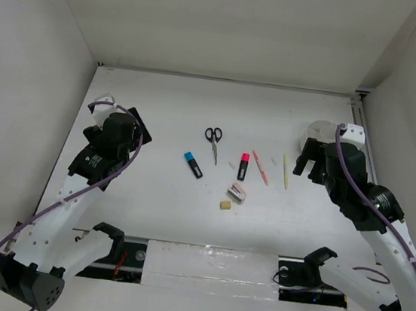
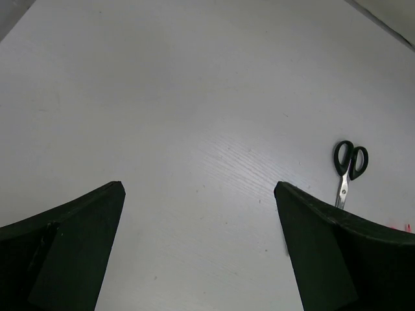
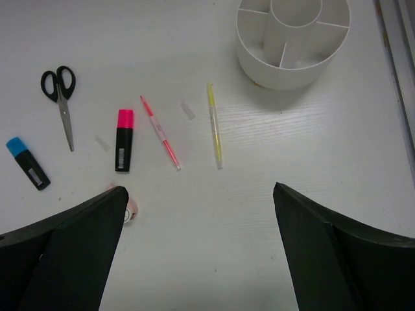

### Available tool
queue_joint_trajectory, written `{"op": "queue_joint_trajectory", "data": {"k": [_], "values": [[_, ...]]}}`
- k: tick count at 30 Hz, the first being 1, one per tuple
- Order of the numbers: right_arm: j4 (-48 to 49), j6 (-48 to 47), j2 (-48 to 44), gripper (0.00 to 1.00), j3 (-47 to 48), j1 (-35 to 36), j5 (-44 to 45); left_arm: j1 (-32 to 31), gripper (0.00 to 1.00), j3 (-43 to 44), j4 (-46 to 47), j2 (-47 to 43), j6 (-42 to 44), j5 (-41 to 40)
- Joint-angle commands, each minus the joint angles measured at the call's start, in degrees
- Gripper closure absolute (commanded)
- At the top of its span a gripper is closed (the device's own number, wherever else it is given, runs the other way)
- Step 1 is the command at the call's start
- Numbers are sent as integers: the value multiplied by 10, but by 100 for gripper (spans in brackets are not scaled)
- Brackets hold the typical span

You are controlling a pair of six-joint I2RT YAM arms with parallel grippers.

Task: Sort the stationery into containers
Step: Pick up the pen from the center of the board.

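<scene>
left gripper (image 2: 198,194) hangs over bare table (image 1: 161,104) at the far left, its fingers spread wide with nothing between them. right of it lie the blue-and-black highlighter (image 1: 193,164), the black-handled scissors (image 1: 213,139) with blades pointing toward the arms, a tan eraser (image 1: 225,205), and the grey-pink block (image 1: 237,193). next comes the pink-and-black highlighter (image 3: 123,139), which carries a pale label with print too small to read. then come the pink pencil (image 3: 160,133) and the pale yellow pencil (image 3: 214,126), with two small white bits (image 3: 188,110) among them. far right stands the round white organizer (image 3: 292,65), a centre tube ringed by divided compartments. all the stationery lies on the table outside it. right gripper (image 3: 200,191) hovers beside it, fingers apart and holding nothing.
</scene>
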Motion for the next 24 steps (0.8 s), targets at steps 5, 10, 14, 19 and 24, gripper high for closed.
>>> {"op": "queue_joint_trajectory", "data": {"k": [5,10,14,19,24], "values": [[52,-13,13,0,-12,-11,-26,1,0,16,2,-6,-4,-7],[87,-25,95,0,-31,-103,-132,1,0,16,2,-12,-4,11],[110,-36,152,0,-32,-170,-179,1,0,16,2,-32,1,30],[110,-67,215,2,-38,-213,-220,1,0,10,7,-52,6,40],[110,-83,296,9,-27,-224,-253,1,0,5,19,-62,12,67]]}}
